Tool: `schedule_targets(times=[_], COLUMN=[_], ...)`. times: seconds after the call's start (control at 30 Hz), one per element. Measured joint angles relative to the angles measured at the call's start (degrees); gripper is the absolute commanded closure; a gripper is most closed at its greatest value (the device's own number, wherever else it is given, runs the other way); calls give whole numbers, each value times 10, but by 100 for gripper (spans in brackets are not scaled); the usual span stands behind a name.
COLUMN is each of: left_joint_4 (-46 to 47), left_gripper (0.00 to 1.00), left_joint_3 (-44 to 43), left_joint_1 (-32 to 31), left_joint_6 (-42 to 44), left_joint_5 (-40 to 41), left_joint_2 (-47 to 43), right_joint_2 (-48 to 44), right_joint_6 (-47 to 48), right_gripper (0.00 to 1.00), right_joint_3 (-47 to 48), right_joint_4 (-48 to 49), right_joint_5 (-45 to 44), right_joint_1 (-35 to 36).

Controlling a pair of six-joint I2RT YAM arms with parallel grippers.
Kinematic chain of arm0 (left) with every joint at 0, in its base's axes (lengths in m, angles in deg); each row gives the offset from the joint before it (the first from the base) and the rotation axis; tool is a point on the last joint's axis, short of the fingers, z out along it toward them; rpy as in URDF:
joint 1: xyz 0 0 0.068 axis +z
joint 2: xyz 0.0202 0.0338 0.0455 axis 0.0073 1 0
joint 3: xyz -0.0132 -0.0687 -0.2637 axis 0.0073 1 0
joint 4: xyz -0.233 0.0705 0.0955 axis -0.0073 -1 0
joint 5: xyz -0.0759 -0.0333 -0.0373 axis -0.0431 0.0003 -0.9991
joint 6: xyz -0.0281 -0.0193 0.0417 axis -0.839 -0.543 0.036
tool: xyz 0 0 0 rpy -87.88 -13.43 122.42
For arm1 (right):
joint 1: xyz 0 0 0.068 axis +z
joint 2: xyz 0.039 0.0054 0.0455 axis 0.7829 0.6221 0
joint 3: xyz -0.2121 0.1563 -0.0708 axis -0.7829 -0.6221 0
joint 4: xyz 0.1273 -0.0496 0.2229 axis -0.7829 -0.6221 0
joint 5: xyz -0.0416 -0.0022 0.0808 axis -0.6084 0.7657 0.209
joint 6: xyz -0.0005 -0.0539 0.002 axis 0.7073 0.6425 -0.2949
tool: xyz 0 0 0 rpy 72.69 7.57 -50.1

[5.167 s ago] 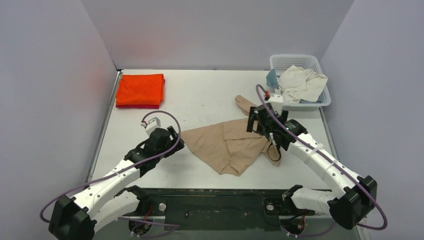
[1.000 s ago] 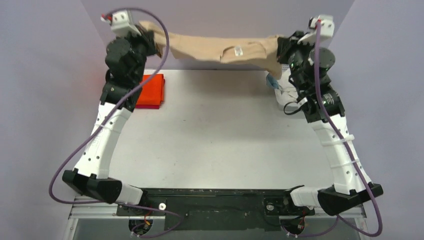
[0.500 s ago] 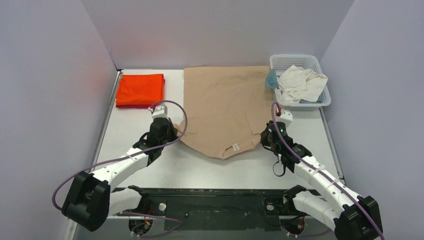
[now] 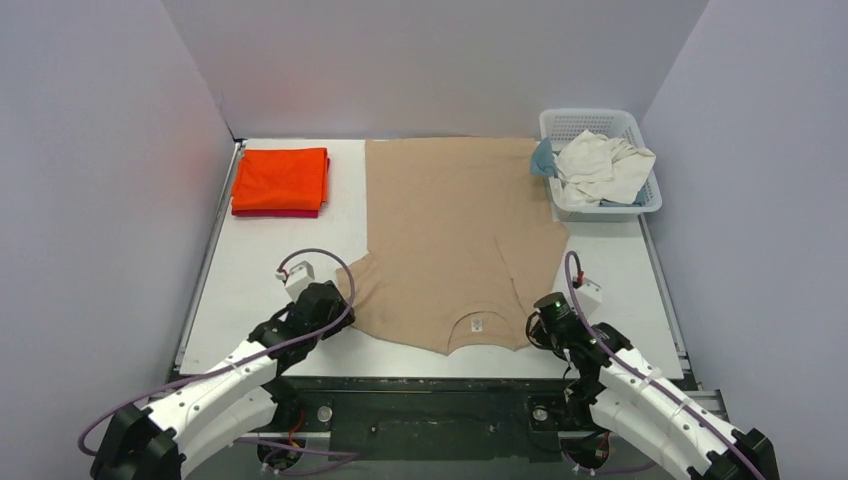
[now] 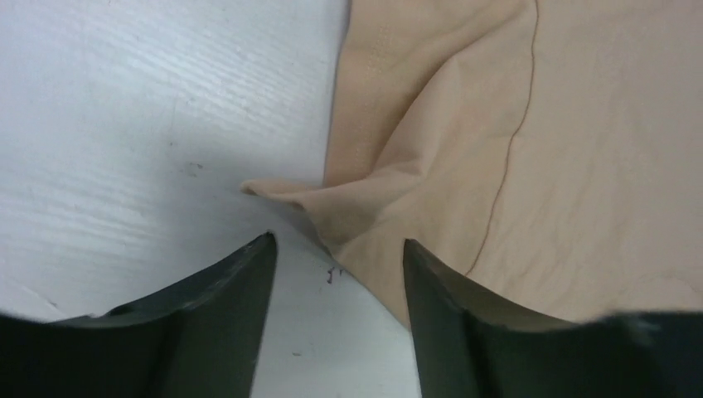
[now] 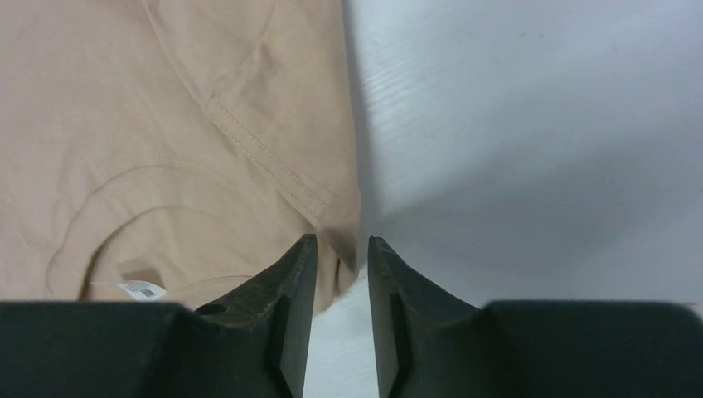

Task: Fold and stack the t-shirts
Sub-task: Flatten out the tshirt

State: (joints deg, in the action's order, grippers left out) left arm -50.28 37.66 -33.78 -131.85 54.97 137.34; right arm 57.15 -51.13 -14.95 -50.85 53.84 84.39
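— So, where is the tan t-shirt (image 4: 455, 230)?

— Spread flat down the middle of the white table (image 4: 270, 270). Its hem is at the far edge, and its collar, with a small neck label (image 4: 476, 324), is at the near edge by the arm bases.

— And the left gripper (image 5: 336, 249)?

— It sits low over the table at the sleeve on its own side. The fingers are spread wide. A small peaked fold of the sleeve lies just ahead of the gap, and nothing is pinched.

— The right gripper (image 6: 342, 249)?

— It is down at the opposite shoulder, beside the collar. Its jaws stand only a narrow gap apart, and the shirt's stitched edge runs into that gap. Some bare table shows between the fingers lower down. Whether they bite on the cloth I cannot tell.

— What about the other shirts?

— A folded orange t-shirt (image 4: 280, 178) lies at the far left of the table, on top of a dark red t-shirt (image 4: 275, 212) that shows only as a strip along its near edge. At the far right stands a white lattice basket (image 4: 600, 120). It holds crumpled cream-white cloth (image 4: 605, 165), and a bit of blue cloth (image 4: 543, 158) hangs over its left rim, touching the tan shirt's far corner.
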Motion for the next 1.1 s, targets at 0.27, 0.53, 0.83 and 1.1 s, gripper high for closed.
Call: schedule_targets(times=[0.27, 0.53, 0.83, 1.1], left_joint_4=[-191, -111, 74, 120], left_gripper=[13, 12, 11, 10], left_joint_3=[-43, -163, -305, -268], left_joint_1=[-21, -21, 42, 35], left_joint_6=[-67, 28, 122, 134], left_joint_5=[11, -7, -141, -211], left_joint_2=[-134, -15, 329, 410], right_joint_2=[-74, 11, 236, 325], right_joint_6=[-10, 81, 58, 49], right_gripper=[7, 6, 6, 6], right_joint_3=[57, 168, 180, 176], right_joint_4=[-153, -98, 27, 74], right_joint_5=[-2, -1, 45, 63], right_joint_1=[2, 2, 2, -21])
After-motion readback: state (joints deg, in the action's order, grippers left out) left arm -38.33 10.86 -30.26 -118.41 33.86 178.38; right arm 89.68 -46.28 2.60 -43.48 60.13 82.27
